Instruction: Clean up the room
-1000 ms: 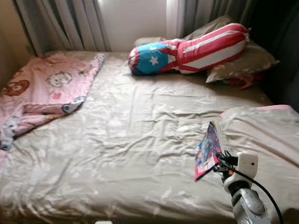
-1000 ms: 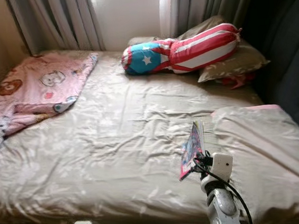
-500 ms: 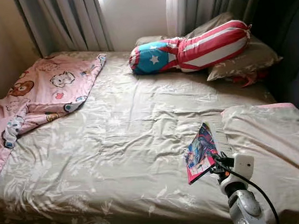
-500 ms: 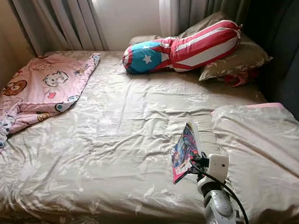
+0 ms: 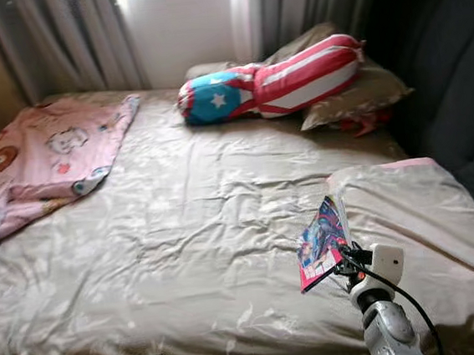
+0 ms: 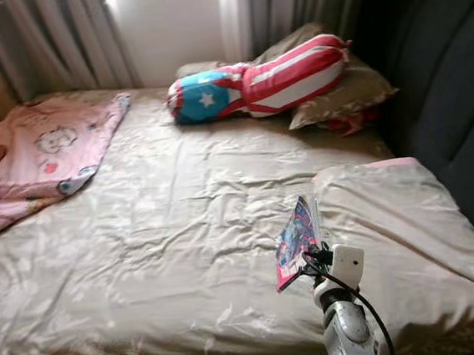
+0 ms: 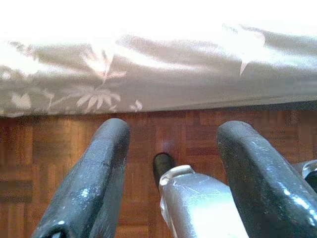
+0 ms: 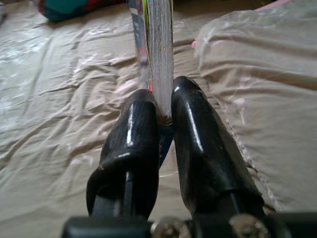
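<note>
My right gripper (image 5: pixel 344 259) is shut on a colourful book (image 5: pixel 320 242), held upright over the near right part of the bed (image 5: pixel 184 233). The right wrist view looks along the book's page edge (image 8: pixel 159 54), pinched between the two black fingers (image 8: pixel 132 134). My left gripper (image 7: pixel 171 144) hangs low beside the bed with its fingers apart and nothing between them, over a wooden parquet floor (image 7: pixel 59 139).
A pink cartoon blanket (image 5: pixel 38 159) lies crumpled at the bed's far left. A red, white and blue bolster (image 5: pixel 270 80) and beige pillows (image 5: pixel 355 95) rest by the curtains. A beige blanket lies at the near right. A dark headboard (image 5: pixel 454 81) lines the right side.
The camera has swung to the right, so the bed and bedding sit further left in the picture. My right gripper still holds the book in the same pose.
</note>
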Robot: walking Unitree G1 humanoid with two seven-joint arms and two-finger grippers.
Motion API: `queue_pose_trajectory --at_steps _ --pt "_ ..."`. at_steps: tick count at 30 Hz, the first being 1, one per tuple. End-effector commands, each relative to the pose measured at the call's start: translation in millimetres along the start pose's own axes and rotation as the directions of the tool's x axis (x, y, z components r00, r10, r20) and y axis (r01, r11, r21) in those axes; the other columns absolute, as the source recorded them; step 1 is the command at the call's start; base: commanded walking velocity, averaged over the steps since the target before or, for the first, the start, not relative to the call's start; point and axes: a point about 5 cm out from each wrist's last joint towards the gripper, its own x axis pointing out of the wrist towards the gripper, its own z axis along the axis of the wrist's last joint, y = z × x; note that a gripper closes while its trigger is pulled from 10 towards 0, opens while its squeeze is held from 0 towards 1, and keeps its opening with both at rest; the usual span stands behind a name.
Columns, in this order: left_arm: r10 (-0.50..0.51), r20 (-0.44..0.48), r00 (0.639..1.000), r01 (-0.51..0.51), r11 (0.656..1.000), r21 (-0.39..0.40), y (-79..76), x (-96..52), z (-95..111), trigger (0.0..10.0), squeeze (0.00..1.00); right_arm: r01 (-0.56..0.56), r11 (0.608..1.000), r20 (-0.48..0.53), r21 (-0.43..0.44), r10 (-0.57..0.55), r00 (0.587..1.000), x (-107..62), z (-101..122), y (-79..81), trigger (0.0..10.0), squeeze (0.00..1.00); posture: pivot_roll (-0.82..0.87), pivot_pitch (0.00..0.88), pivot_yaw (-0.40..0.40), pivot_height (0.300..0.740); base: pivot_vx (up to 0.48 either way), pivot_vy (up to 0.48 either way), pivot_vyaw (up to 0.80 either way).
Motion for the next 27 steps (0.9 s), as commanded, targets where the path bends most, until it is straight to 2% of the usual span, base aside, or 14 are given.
queue_pose_trajectory --at_steps 1,14,17,19,22,23,26,27 --pt "-0.008 -0.017 1.000 0.008 1.000 0.001 -1.3 -0.4 -3 10.0 0.00 -0.011 1.000 0.046 0.000 0.011 0.999 3.9 9 4.4 10.0 0.00 -0.04 0.000 -0.053 0.740 0.000 0.000 0.00" --pt "-0.012 0.002 1.000 0.012 1.000 -0.002 -3.5 0.5 1 10.0 0.00 -0.013 1.000 0.048 -0.002 0.014 0.999 4.3 9 4.7 10.0 0.00 -0.04 0.000 -0.055 0.740 0.000 0.000 0.00" --pt "-0.007 0.041 0.999 0.008 1.000 -0.030 -2.8 1.6 7 10.0 0.00 -0.012 1.000 0.049 -0.003 0.012 0.999 4.4 10 4.6 10.0 0.00 -0.04 0.000 -0.055 0.740 0.000 0.000 0.00" --pt "-0.004 0.083 0.997 0.009 0.998 -0.055 -1.9 2.9 15 10.0 0.00 -0.010 1.000 0.055 -0.003 0.011 0.998 4.0 10 4.2 10.0 0.00 -0.04 0.001 -0.056 0.740 0.000 0.000 0.00" --pt "-0.008 0.211 0.978 0.030 0.994 -0.100 -1.3 5.8 41 10.0 0.00 -0.010 1.000 0.065 -0.019 0.011 0.998 3.1 12 2.7 10.0 0.00 -0.04 0.003 -0.056 0.740 0.000 0.000 0.00" --pt "-0.012 0.304 0.953 0.042 0.995 -0.093 -1.0 6.0 59 10.0 0.00 -0.014 0.999 0.074 -0.031 0.016 0.997 2.5 13 2.1 10.0 0.00 -0.04 0.002 -0.056 0.740 0.000 0.000 0.00" --pt "-0.004 0.385 0.923 0.041 0.995 -0.087 1.0 4.7 75 10.0 0.00 -0.023 0.999 0.086 -0.038 0.026 0.996 2.2 15 3.0 10.0 0.00 -0.04 0.000 -0.056 0.740 0.000 0.000 0.00" --pt "0.011 0.450 0.893 0.033 0.995 -0.090 4.2 2.4 88 10.0 0.00 -0.040 0.998 0.094 -0.045 0.044 0.995 2.3 17 5.3 10.0 0.00 -0.04 0.000 -0.054 0.740 0.000 0.000 0.00"
